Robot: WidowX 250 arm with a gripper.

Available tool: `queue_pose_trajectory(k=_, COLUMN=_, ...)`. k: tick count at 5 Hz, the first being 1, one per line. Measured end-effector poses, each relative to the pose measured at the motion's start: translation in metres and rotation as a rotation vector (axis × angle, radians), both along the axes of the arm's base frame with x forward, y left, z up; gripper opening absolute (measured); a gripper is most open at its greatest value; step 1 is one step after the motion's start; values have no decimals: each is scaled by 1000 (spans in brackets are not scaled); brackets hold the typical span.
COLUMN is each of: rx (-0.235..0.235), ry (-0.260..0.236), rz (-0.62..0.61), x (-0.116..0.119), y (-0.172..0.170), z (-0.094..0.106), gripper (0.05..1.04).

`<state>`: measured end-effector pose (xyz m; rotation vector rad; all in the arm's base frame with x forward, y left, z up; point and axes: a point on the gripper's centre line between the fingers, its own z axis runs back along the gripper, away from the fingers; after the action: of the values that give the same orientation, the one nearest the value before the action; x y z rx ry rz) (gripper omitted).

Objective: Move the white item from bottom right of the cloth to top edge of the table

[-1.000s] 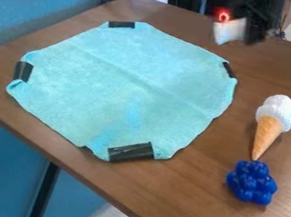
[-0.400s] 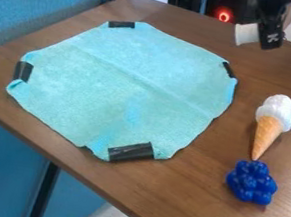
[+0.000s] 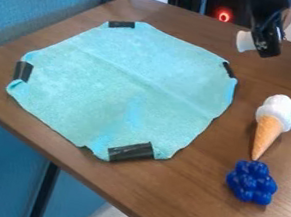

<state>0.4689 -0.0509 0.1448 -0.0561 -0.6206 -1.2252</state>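
Observation:
Near the table's top edge, right of centre, hangs the black gripper (image 3: pixel 265 41), with its fingers shut on the white item (image 3: pixel 245 41). The item is small and pale and sticks out from the gripper's left side; its right part is hidden behind the gripper. Whether its underside touches the wood I cannot tell. The light blue cloth (image 3: pixel 128 85) lies spread on the brown table (image 3: pixel 194 197), below and left of the gripper, its corners held by black tape.
On the right side of the table lies an ice cream cone toy (image 3: pixel 272 122) with a white top. Just below its tip sits a dark blue bumpy object (image 3: pixel 251 182). A blue partition (image 3: pixel 43 14) stands along the table's upper left side.
The gripper came down and to the right, and the white item travelled with it, rightward and slightly lower. Cloth, cone toy and blue object have kept their places.

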Motion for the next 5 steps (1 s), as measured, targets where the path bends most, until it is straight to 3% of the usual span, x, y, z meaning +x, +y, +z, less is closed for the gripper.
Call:
queue_pose_trajectory(k=1, rx=-2, ry=-19, rz=-45, x=0, y=8, z=2, gripper=621)
queue_pose_trajectory(k=2, rx=18, ry=-9, rz=-48, x=-4, y=10, z=-11, gripper=904)
queue_pose_trajectory(k=3, rx=18, ry=-14, rz=-47, x=-15, y=12, z=-6, gripper=1006)
queue_pose_trajectory(k=5, rx=2, ry=-60, rz=-61, x=-46, y=43, z=6, gripper=1000)
